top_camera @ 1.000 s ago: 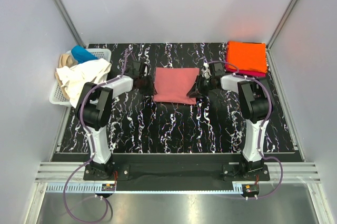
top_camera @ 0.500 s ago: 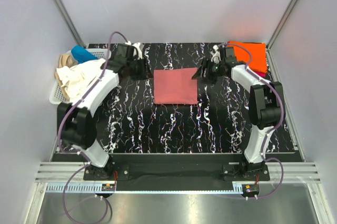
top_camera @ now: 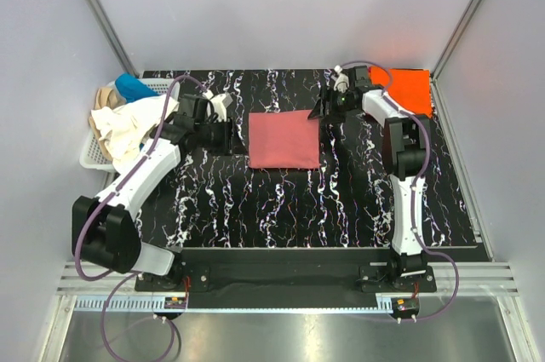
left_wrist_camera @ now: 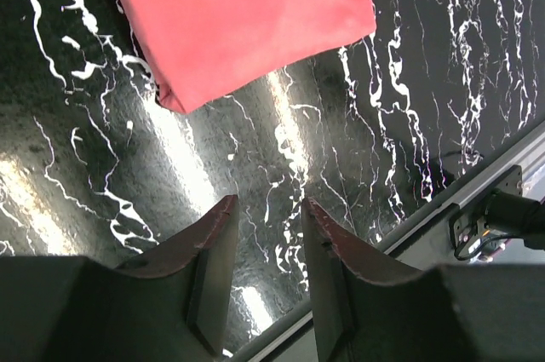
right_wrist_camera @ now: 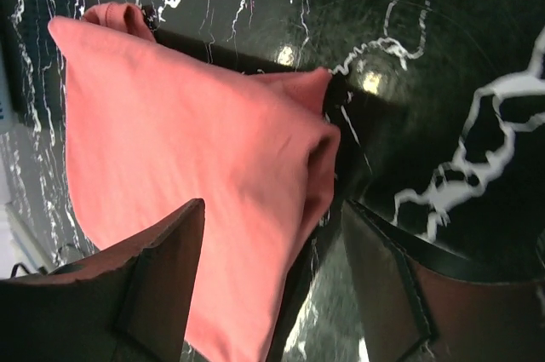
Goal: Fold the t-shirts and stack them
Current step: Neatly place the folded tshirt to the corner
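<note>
Black, white-veined table (top_camera: 213, 200), grey walls around it. The salmon-pink t-shirt (top_camera: 283, 140) lies folded flat at table centre. The left gripper (left_wrist_camera: 268, 209) sits just left of the shirt's left edge, jaws parted with nothing between them. The right gripper (right_wrist_camera: 272, 209) is at the shirt's far right corner, jaws spread wide over the folded edge without pinching it (cloth lies slack). The orange t-shirt (top_camera: 406, 91) is folded in the far right corner. The basket (top_camera: 94, 153), far left, holds 3 loose tees (top_camera: 128, 123).
</note>
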{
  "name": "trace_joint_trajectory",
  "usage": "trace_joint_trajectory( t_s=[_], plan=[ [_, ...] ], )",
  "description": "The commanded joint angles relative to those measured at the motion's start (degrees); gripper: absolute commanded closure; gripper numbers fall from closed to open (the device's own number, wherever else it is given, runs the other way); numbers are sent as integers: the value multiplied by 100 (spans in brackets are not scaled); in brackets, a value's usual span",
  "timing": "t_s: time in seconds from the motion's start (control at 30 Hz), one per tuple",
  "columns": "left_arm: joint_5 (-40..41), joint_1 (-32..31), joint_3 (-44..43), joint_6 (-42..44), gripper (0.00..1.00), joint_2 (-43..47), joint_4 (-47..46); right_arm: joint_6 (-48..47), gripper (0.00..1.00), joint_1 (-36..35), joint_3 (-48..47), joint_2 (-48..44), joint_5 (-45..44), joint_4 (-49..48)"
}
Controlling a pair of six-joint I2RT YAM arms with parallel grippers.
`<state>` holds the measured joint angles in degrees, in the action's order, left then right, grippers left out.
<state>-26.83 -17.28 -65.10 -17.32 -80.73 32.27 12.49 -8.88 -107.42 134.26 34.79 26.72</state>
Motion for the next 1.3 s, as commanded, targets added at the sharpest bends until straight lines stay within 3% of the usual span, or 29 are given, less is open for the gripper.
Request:
trace_joint_trajectory(
  t_s=[0.0, 0.3, 0.63, 0.73, 0.77, 0.83, 1.1, 1.27],
  plan=[
    [2, 5, -3, 132, 60, 444, -344, -238, 28, -34, -473, 442, 730, 105],
    [108, 5, 24, 133, 61, 506, -344, -441, 33, -140, -350, 602, 169, 105],
    [231, 5, 68, 150, 61, 585, -344, -449, 50, -140, -745, 1085, 740, 114],
    [187, 5, 76, 133, 62, 558, -344, -467, 76, -131, -798, 1059, 802, 105],
    [204, 5, 76, 124, 62, 550, -344, -484, 89, -131, -790, 1015, 793, 105],
    [196, 5, 85, 115, 62, 523, -344, -511, 99, -131, -746, 778, 802, 105],
    [143, -4, 77, 115, 62, 585, -318, -871, 100, -87, 325, -986, -121, 114],
    [38, -12, 76, 97, 62, 576, -318, -1223, 100, 97, 625, -1410, -595, 404]
  ],
)
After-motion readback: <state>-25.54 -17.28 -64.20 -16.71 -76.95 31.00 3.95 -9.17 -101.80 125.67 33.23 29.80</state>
